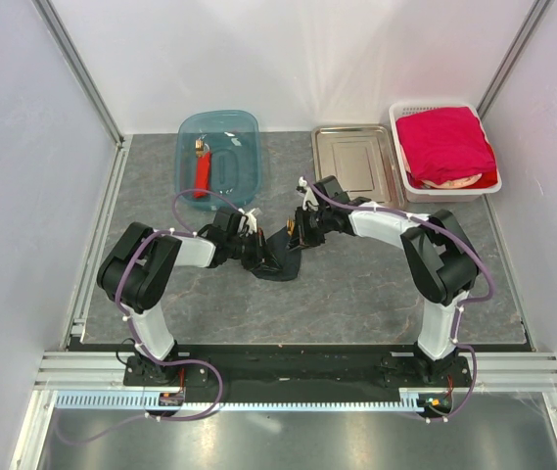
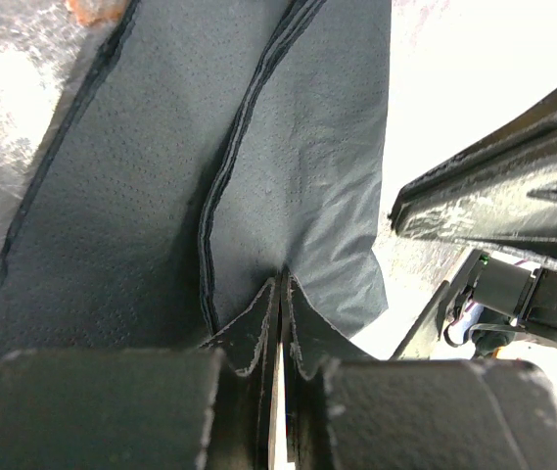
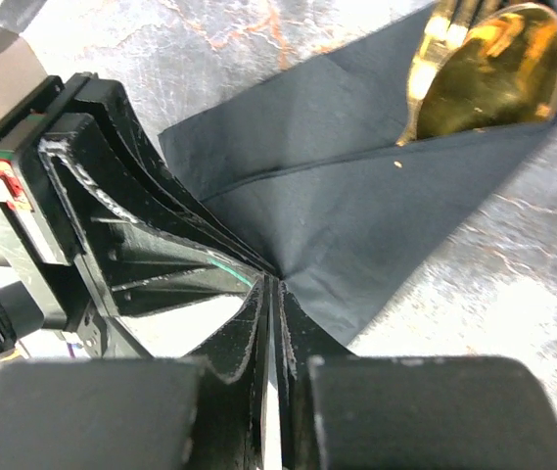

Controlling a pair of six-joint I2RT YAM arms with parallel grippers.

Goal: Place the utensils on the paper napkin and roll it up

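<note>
Paper napkin (image 3: 337, 225) | pinched by left claw (image 2: 283, 282), right claw (image 3: 273, 286) | utensils (image 3: 493, 73) inside fold

Left hand (image 1: 261, 258) and right hand (image 1: 295, 243) crowd each other at the paper napkin (image 1: 280, 267).

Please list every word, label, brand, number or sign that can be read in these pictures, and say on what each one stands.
No text can be read in any view.
The paper napkin, gold spoon, steel tray, blue tub and white basket show no writing.
The small connectors at the arm bases are too small to tell.
</note>
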